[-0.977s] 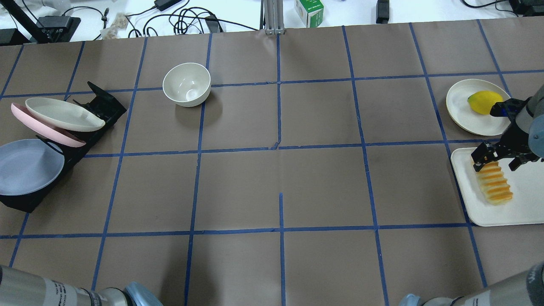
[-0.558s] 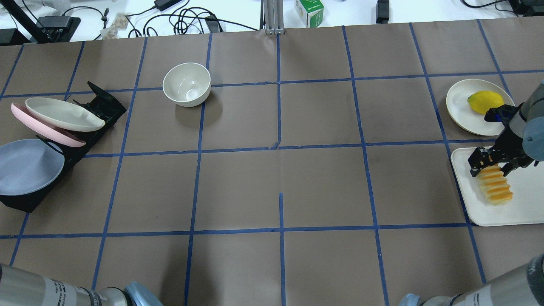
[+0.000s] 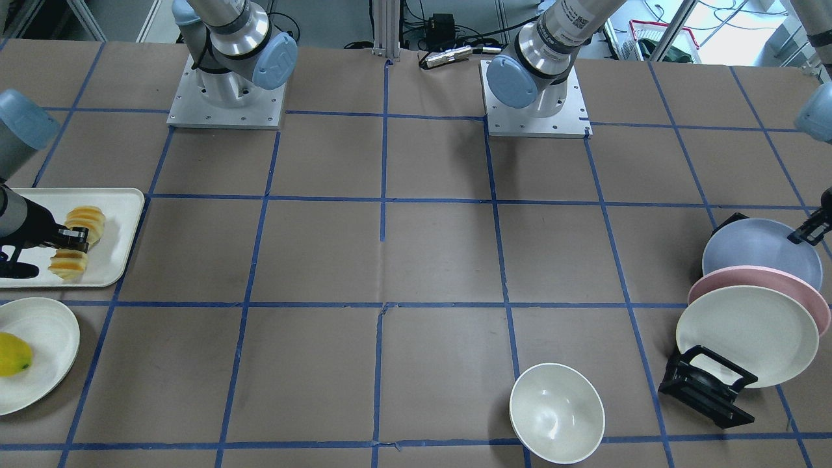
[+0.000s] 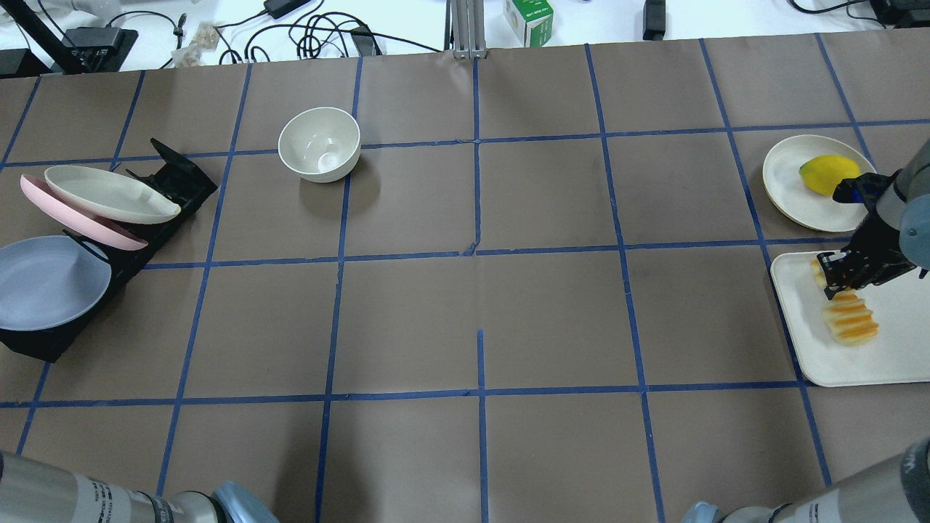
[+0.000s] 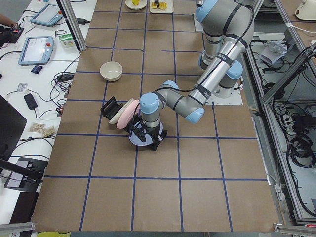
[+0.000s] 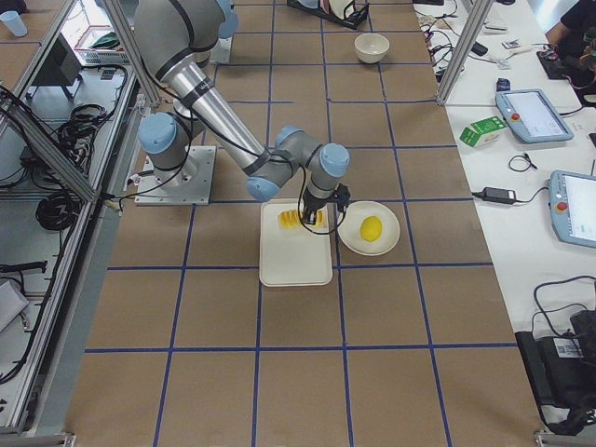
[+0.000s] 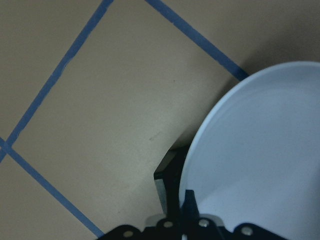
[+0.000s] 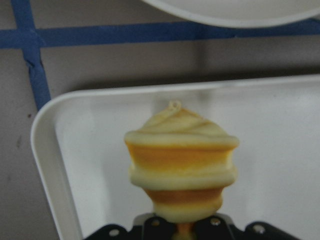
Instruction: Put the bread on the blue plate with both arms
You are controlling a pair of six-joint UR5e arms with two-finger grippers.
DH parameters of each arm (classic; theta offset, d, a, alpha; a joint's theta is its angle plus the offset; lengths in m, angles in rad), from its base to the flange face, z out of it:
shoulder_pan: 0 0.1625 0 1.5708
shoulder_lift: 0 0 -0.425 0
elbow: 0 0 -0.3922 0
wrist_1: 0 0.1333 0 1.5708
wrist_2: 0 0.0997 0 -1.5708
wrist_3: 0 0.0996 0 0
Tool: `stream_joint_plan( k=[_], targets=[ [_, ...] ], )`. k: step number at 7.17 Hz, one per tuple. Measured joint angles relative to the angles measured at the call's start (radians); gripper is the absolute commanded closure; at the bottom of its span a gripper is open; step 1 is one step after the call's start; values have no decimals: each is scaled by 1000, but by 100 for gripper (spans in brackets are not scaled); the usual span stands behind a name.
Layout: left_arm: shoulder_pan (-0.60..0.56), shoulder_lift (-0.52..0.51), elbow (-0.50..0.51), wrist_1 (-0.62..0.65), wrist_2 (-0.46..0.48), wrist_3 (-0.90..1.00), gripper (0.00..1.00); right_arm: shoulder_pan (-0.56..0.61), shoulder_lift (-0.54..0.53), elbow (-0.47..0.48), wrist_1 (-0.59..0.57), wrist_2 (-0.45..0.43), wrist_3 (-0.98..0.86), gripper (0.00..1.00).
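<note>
The bread [image 4: 851, 319] lies on a white tray [image 4: 894, 356] at the right edge. My right gripper [image 4: 843, 280] is closing on the bread and pinches its middle, so the segments bulge on both sides [image 3: 67, 263]. The right wrist view shows the loaf end-on [image 8: 181, 165] above the jaws. The blue plate [image 4: 51, 283] leans in a black rack [image 4: 167, 174] at the far left. My left gripper [image 3: 808, 233] is shut on the blue plate's rim. In the left wrist view the rim [image 7: 260, 150] runs down between the jaws.
A pink plate [image 4: 65, 211] and a cream plate [image 4: 109, 195] lean in the same rack behind the blue one. A cream bowl [image 4: 320, 144] stands at the back left of centre. A yellow lemon [image 4: 827, 173] lies on a cream plate [image 4: 788, 181] beyond the tray.
My right gripper came down over the bread and is closing on its middle, squeezing it. The blue plate and the rack have shifted slightly.
</note>
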Motion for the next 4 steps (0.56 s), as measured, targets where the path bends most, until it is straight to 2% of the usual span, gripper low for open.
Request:
stream_joint_plan(
  k=[2,4],
  targets=[
    [0,19,18,-31,2,4,100,9,-29,-82,79,9,3,100],
    [7,69,58,-148,24,42,100,17,-68,-175,215,55,6,100]
  ],
)
